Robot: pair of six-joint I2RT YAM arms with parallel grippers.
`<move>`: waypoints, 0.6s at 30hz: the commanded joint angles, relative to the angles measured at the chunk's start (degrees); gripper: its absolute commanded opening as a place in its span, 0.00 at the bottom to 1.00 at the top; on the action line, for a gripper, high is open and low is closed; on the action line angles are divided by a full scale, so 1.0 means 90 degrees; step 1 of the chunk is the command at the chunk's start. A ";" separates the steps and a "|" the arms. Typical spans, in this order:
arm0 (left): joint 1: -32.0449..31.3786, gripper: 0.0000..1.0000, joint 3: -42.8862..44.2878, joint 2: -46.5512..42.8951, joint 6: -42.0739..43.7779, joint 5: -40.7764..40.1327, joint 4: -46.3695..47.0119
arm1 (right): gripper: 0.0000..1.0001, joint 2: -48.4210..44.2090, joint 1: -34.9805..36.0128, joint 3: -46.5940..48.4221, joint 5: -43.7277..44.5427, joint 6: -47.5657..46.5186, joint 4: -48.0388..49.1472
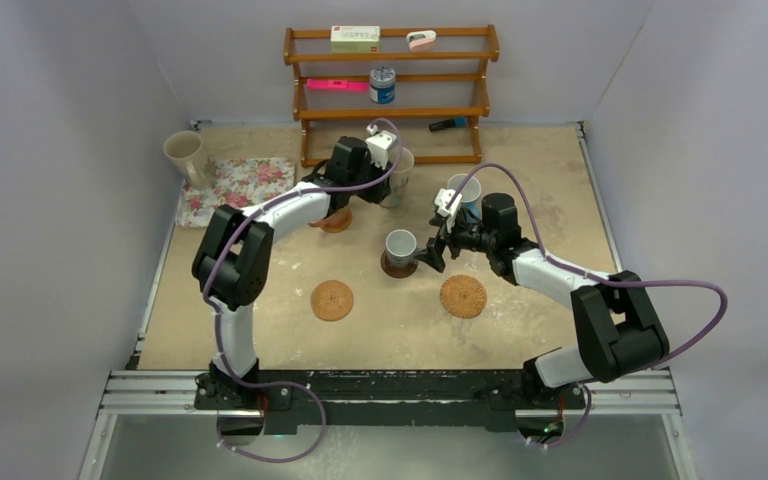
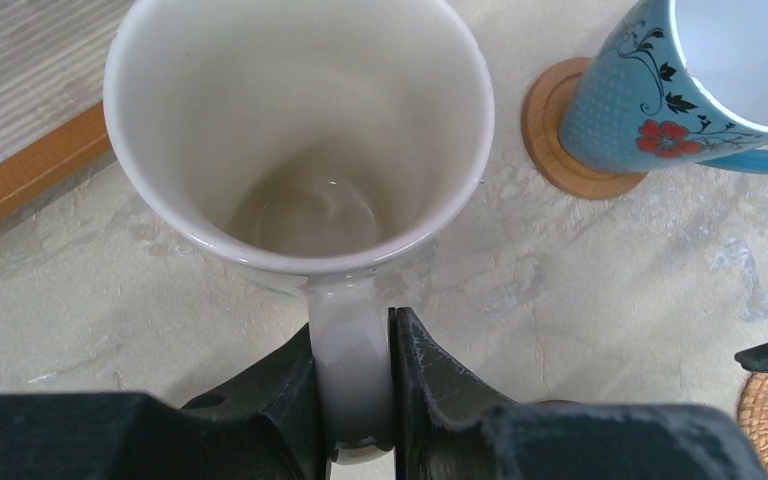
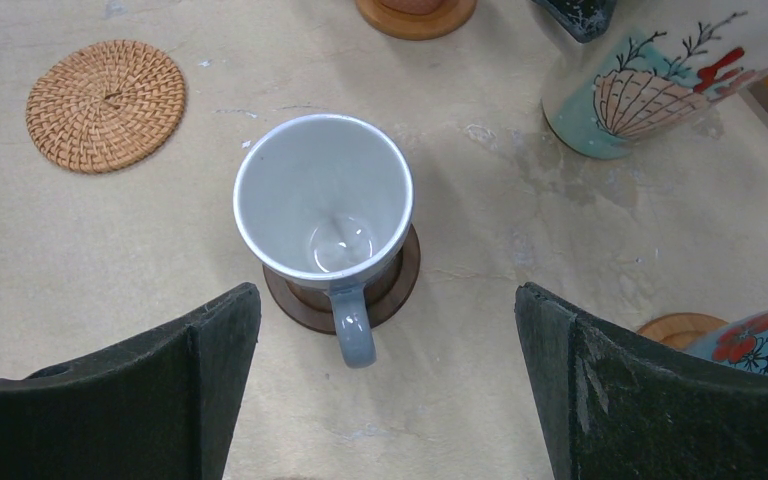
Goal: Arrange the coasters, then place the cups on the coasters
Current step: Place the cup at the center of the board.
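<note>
Left tool (image 2: 352, 345) pinches handle of cream mug (image 2: 300, 130); right tool (image 3: 388, 300) spread before grey mug (image 3: 323, 190).

left arm (image 1: 280, 208) was stretched way out to far side, elbow kinked up near base, wrist tipped down. left gripper (image 2: 352, 330) pinched tight on handle of cream mug (image 2: 300, 120), fingers (image 2: 290, 390) hugging either side. right arm (image 1: 545, 270) reached in toward middle, sitting lower. right gripper (image 3: 388, 300) gaped wide, holding nothing.
</note>
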 commanded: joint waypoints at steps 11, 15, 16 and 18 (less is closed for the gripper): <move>0.0216 0.14 -0.0139 0.0271 -0.0348 0.0837 0.0346 | 0.99 -0.0055 -0.0031 0.0036 -0.0056 -0.0066 0.0121; 0.0218 0.20 -0.0120 0.0249 -0.0319 0.1000 0.0343 | 0.99 -0.0045 -0.0031 0.0043 -0.0065 -0.0069 0.0119; 0.0222 0.31 -0.0119 0.0248 -0.0294 0.1028 0.0346 | 0.99 -0.0044 -0.0028 0.0043 -0.0066 -0.0064 0.0124; 0.0207 0.46 -0.0103 0.0248 -0.0228 0.1090 0.0341 | 0.99 -0.0055 -0.0026 0.0043 -0.0063 -0.0064 0.0125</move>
